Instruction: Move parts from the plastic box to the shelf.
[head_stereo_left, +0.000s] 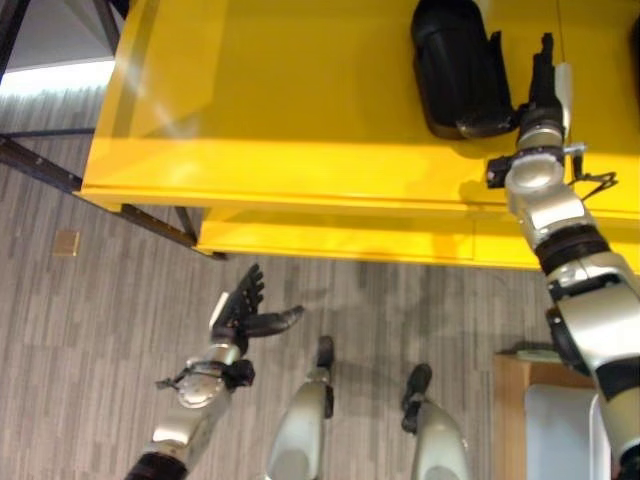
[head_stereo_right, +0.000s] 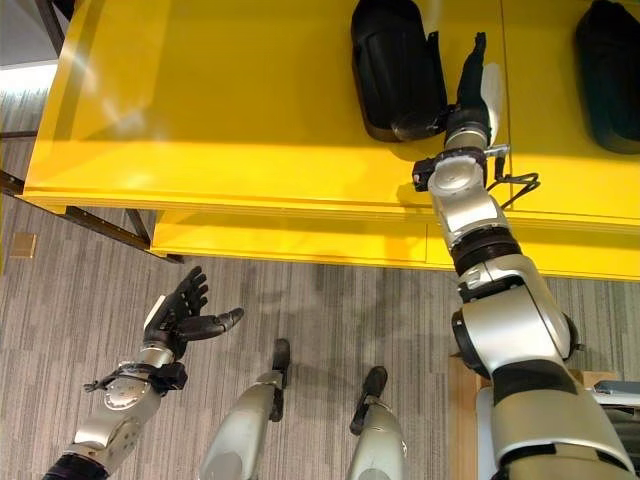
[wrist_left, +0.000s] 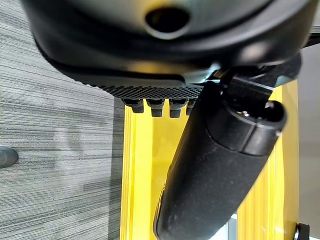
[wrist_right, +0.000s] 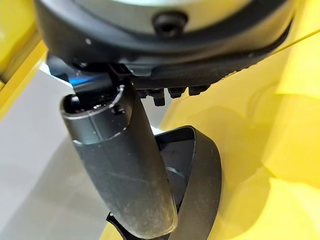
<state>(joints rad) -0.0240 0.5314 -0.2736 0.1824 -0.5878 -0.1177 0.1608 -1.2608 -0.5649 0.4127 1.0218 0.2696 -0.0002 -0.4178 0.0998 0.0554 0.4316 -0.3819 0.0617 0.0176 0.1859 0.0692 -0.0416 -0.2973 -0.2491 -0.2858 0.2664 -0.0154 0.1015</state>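
Two black parts (head_stereo_right: 397, 68) (head_stereo_right: 608, 75) on one yellow shelf (head_stereo_right: 250, 110); two robot hands (head_stereo_right: 180, 315) (head_stereo_right: 470, 85).

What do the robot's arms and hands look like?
Both arms are shiny silver-grey with black bands at the joints. Each ends in a dark robot hand: the left robot hand and the right robot hand, which has a white cover along one side. The thumbs look thick, smooth and black.

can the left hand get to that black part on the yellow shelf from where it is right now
Probably not as it stands. The left hand hangs open low over the floor, below the shelf, while the black part lies far across on the shelf top beside the right hand.
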